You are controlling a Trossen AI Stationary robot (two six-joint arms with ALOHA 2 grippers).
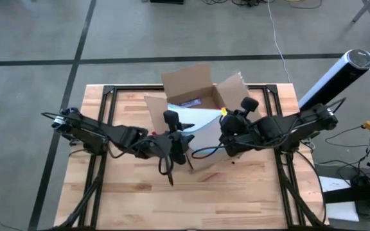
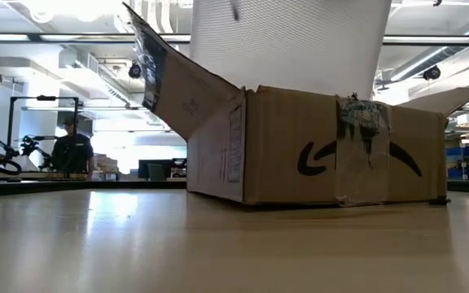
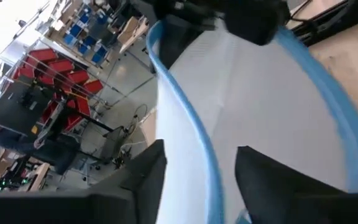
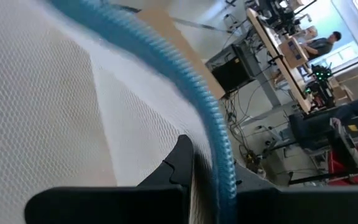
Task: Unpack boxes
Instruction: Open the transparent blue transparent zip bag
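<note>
The brown cardboard box (image 1: 190,88) stands open at the table's far middle, its flaps spread; the low view shows its taped, printed side (image 2: 357,150). A white mesh pouch with a blue edge (image 1: 196,123) is held up in front of and above the box, between my two grippers; in the low view it (image 2: 291,37) rises out of the picture's top. My left gripper (image 1: 172,128) is open at the pouch's left side. My right gripper (image 1: 231,125) is shut on its right side. My left gripper has the pouch's blue edge (image 3: 205,163) loose between its two fingers, and the edge runs on between them out of the picture. The pouch is lifted clear of the table and bows in my right gripper's hold. My right gripper pinches the pouch's blue ribbed edge (image 4: 224,163) between its two fingers, with the white mesh beside it. The pouch is lifted clear of the table.
Bare wooden tabletop (image 1: 236,192) lies near the front edge. A white and black cylinder (image 1: 336,77) stands off the table's far right corner. In the low view a person (image 2: 72,150) stands in the room behind.
</note>
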